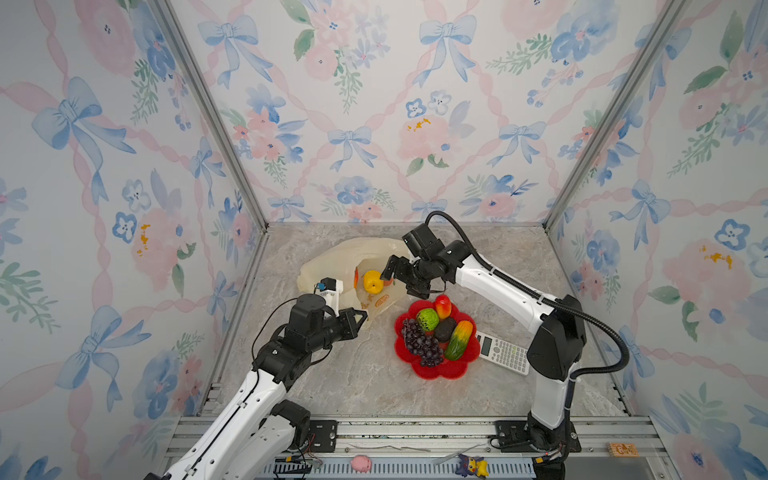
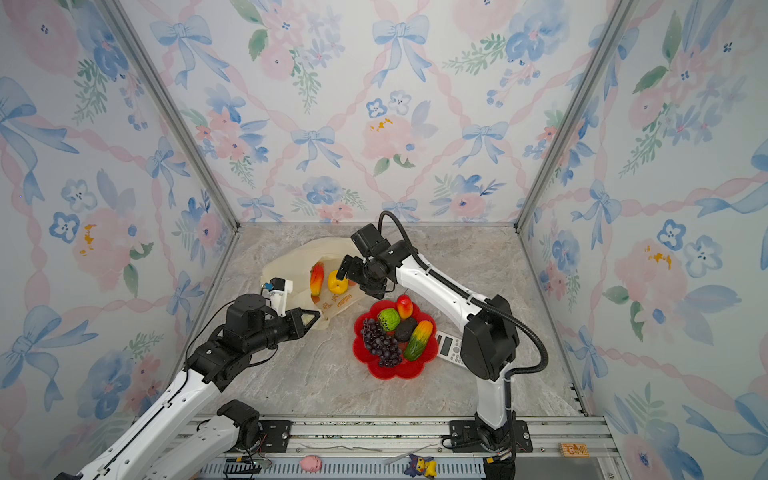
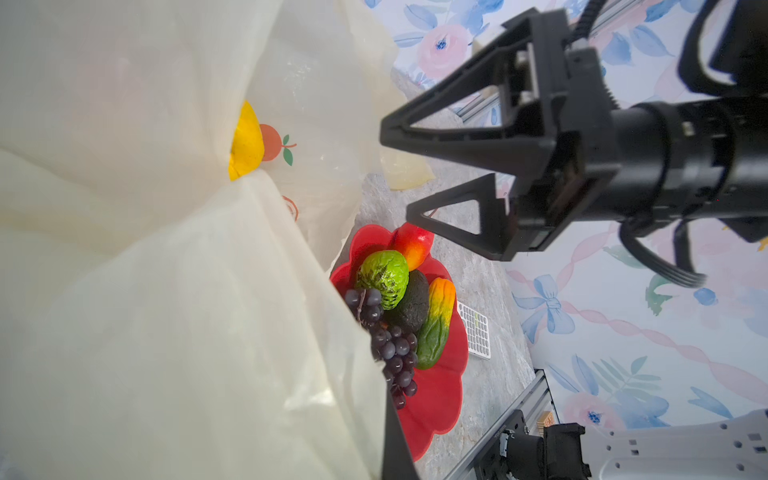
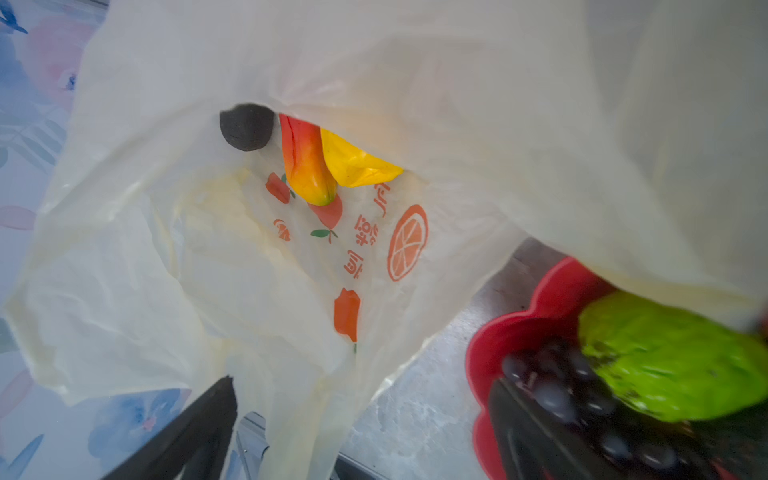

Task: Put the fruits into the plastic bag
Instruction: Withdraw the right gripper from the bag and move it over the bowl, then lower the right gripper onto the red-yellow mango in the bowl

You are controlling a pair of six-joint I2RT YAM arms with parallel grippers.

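The pale-yellow plastic bag (image 1: pixel 353 257) lies at the back left with its mouth toward the dish. My left gripper (image 1: pixel 360 318) is shut on the bag's near rim (image 3: pixel 291 332) and holds it up. Inside lie a yellow lumpy fruit (image 1: pixel 372 281) and a red-yellow mango (image 2: pixel 316 279); the right wrist view shows both (image 4: pixel 353 162) (image 4: pixel 305 162). My right gripper (image 1: pixel 404 281) hangs open and empty at the bag's mouth. The red dish (image 1: pixel 457 370) holds a red-yellow mango (image 1: pixel 443 305), green ball (image 1: pixel 427 319), avocado (image 1: pixel 445 329), green-orange mango (image 1: pixel 458 339) and grapes (image 1: pixel 422 343).
A calculator (image 1: pixel 503 353) lies right of the dish, partly under the right arm. A dark round shape (image 4: pixel 247 126) shows in the bag; I cannot tell what it is. Small toys (image 1: pixel 360 462) sit on the front rail. Flowered walls close in three sides.
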